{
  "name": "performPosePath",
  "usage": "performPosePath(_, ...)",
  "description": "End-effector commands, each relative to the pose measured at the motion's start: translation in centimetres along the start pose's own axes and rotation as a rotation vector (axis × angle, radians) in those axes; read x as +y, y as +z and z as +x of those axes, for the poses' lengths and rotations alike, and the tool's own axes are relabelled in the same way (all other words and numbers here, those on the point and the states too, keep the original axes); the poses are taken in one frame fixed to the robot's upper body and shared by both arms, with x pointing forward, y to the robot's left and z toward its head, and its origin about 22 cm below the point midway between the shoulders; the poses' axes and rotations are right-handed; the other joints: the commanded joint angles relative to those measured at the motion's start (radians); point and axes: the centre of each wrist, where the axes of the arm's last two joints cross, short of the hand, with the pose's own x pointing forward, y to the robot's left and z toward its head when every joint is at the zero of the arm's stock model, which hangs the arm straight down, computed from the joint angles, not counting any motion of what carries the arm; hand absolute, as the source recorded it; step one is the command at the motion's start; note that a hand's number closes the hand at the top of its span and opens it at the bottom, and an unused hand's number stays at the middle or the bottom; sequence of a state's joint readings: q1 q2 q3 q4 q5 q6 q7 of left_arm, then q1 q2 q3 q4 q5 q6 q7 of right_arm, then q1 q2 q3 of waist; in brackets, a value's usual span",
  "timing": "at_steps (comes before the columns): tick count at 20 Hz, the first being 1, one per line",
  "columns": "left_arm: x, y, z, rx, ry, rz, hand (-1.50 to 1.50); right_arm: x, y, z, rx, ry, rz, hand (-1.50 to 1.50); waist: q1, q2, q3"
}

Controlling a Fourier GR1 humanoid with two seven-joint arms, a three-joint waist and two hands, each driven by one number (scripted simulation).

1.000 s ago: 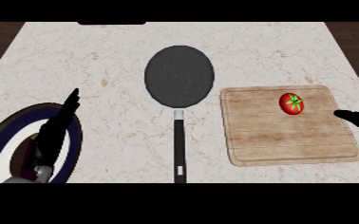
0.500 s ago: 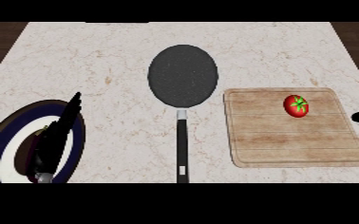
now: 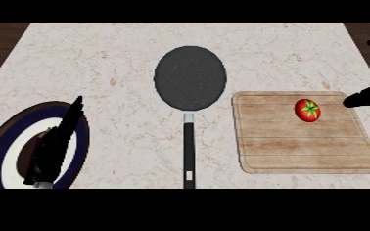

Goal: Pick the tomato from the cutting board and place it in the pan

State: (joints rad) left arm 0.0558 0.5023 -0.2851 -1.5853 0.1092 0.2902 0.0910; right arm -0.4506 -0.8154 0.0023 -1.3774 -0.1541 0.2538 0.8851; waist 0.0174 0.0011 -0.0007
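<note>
Head view: tomato [image 3: 308,110] on cutting board [image 3: 300,147], upper right, not yet picked. Pan [image 3: 190,77] holds nothing. Right hand [image 3: 357,99] near tomato, no contact, fingers can't tell. Left hand [image 3: 56,144] straight-fingered, resting over plate [image 3: 16,129]. All steps left.

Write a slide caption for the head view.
Tomato on cutting board, pan beside it; right robot hand at view's edge.

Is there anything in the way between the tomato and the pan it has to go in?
Nothing visible blocks it. The tomato sits on the cutting board, and the pan lies to its left with only bare counter between board and pan. The right robot hand is just beside the tomato.
</note>
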Motion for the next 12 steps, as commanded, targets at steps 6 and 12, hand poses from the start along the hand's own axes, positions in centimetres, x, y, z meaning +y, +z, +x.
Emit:
performPosePath(6, -0.5, -0.6, 0.6, 0.002, -0.009, 0.011, 0.00, 2.2, -2.3, 4.6, 0.108, 0.177, 0.134, -1.50, 0.005, 0.003, 0.000)
performPosePath(12, -0.2, -0.7, 0.5, 0.001, 0.020, -0.019, 0.00, 3.1, -4.3, 4.2, 0.221, 0.272, 0.227, -1.50, 0.007, 0.003, 0.000)
